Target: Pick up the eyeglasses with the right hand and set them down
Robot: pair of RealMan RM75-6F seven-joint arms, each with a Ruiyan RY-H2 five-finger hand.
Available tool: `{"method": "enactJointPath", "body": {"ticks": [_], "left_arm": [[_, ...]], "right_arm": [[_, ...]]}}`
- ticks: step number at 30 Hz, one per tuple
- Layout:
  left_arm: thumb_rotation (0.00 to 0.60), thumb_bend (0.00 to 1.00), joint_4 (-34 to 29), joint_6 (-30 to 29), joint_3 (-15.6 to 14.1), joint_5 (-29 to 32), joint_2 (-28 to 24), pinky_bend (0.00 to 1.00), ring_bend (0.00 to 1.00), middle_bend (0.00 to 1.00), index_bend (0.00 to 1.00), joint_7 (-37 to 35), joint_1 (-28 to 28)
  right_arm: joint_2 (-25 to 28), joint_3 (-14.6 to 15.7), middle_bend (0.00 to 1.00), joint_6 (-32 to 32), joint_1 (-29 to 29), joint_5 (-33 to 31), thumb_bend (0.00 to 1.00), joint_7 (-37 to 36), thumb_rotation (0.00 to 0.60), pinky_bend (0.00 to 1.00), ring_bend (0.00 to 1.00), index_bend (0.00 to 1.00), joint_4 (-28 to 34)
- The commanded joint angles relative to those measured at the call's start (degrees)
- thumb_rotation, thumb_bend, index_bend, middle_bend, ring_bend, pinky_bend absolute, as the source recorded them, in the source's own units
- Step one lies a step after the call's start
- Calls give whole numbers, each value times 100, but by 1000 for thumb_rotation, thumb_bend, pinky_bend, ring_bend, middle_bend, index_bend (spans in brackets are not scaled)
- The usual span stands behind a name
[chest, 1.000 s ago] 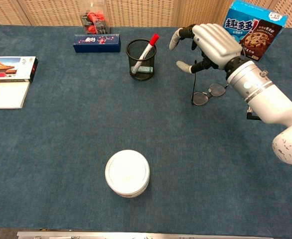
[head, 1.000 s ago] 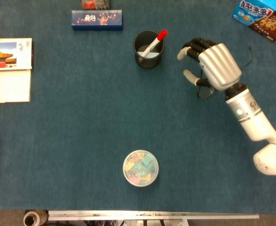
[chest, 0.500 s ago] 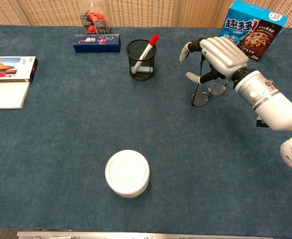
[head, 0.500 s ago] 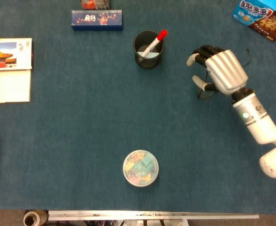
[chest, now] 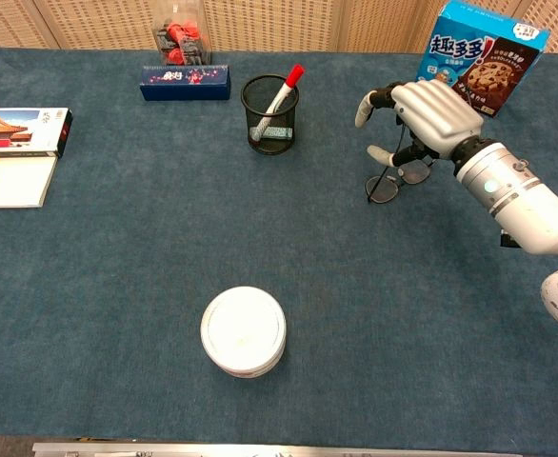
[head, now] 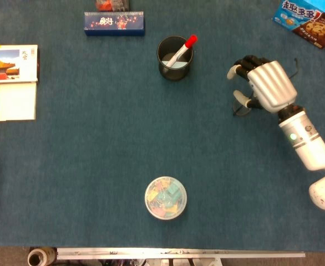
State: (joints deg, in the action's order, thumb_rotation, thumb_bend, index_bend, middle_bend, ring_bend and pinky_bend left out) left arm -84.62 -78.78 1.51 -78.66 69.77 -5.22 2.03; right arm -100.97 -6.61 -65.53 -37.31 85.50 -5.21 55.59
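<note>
My right hand (chest: 429, 112) sits low over the eyeglasses (chest: 396, 180), palm down, fingers curled forward and the thumb tucked in toward the frame. From the chest view only the thumb looks like it's near the upper rim of the glasses, but I honestly can't tell whether it's touching. In the head view my hand (head: 267, 84) covers nearly all of the glasses, with only a sliver of dark frame (head: 241, 111) peeking out at its lower left edge.

The glasses lie on the blue table (chest: 117, 257) toward the far right, one lens sticking out clearly below my hand, the other half hidden under the fingers.

Working outward: a cookie box (chest: 483, 55) stands just behind my hand at the far edge. To the left there's a black mesh pen cup (chest: 269, 114) with a red-capped marker (chest: 282, 92) leaning in it. Further left along the back, a long dark blue box (chest: 185, 82) with a clear container (chest: 180, 38) of red stuff behind it. A round lidded tub (chest: 244, 331) sits near the front, well apart from everything. A booklet (chest: 15, 156) lies at the left edge.
</note>
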Motion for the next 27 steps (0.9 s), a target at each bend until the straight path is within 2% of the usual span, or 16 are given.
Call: {"method": "enactJointPath", "body": {"ticks": [1,27], "left_arm": [[600,333,-3,4,0,0,0,452,306,397,465,3,2],[600,333,-60,53,-3,18,13,452,306,397,465,85,28]], "right_arm": [[9,13,398,-3,14,4,282,32,600,441,288,428,-34],[16,202,398,1,201,51,283,241,600,441,288,428,-462]]}}
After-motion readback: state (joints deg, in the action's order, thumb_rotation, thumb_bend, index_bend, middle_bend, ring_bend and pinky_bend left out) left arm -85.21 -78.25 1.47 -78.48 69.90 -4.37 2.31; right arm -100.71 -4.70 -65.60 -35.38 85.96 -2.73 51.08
